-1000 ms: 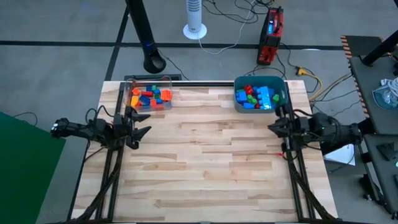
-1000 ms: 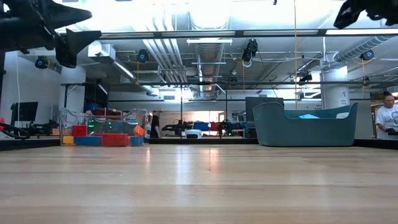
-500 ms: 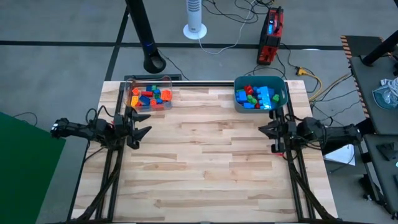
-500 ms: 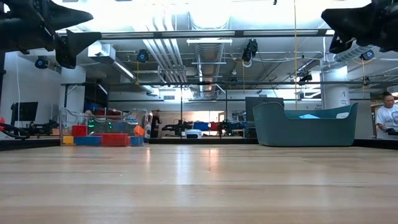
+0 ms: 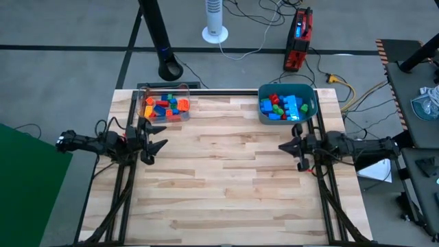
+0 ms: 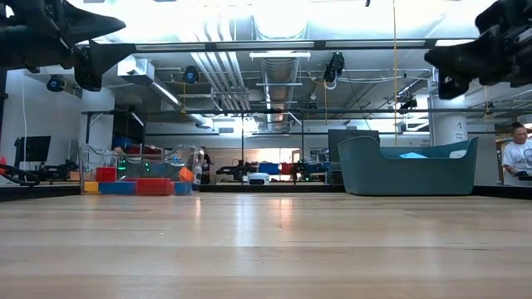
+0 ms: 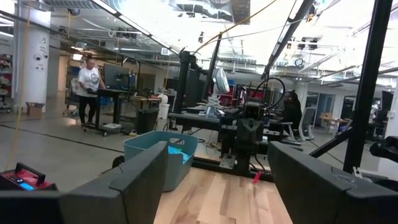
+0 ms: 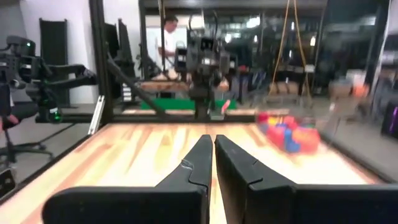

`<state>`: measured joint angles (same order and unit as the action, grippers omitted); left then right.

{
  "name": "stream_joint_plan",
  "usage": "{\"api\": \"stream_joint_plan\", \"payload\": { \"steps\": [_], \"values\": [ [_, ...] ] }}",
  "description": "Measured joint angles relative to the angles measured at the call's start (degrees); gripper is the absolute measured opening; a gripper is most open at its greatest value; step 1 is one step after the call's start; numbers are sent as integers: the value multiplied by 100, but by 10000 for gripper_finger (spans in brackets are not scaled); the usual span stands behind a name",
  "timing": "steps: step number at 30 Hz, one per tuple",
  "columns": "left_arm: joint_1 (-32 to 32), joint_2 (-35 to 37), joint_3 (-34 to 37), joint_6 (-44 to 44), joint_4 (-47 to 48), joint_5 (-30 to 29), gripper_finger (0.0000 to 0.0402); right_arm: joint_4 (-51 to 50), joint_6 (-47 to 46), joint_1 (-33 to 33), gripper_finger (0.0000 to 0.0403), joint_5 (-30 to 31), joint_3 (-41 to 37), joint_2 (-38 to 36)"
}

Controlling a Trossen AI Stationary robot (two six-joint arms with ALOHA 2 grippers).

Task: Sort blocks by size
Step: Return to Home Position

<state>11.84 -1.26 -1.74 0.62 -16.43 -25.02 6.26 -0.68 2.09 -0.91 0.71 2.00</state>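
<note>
High view is showing blocks [image 5: 164,106] sitting in far bins [image 5: 315,106], beyond wide left jaws and narrow right jaws.

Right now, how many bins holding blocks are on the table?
2. The clear plastic box sits at the far edge on the left, the teal tub at the far edge on the right; both hold blocks. Nothing in view could hide a third.

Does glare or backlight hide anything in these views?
Low view: bright ceiling lights behind leave the left tool and right tool as black silhouettes, and the table shows a pale sheen. High view: even light, blocks in the clear box and teal tub read plainly. Left wrist view: ceiling washed out.
</note>
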Motion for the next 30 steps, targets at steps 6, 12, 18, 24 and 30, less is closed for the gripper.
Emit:
{"api": "stream_joint_plan", "payload": {
  "steps": [6, 12, 18, 24, 30],
  "values": [
    [0, -4, -2, 4, -2, 2, 262, -312, -326, 0, 13, -2, -2, 5],
    [0, -15, -2, 4, 0, 2, 262, -310, -323, 0, 13, -2, -4, 7],
    [0, -15, -2, 7, 0, 2, 262, -310, -326, 0, 13, -2, -4, 7],
    [0, -15, -2, 7, 0, 4, 262, -308, -336, 0, 13, -2, -7, 7],
    [7, 119, -4, 11, -3, 7, 262, -306, -335, 0, 13, -4, -9, 7]
  ]
}}
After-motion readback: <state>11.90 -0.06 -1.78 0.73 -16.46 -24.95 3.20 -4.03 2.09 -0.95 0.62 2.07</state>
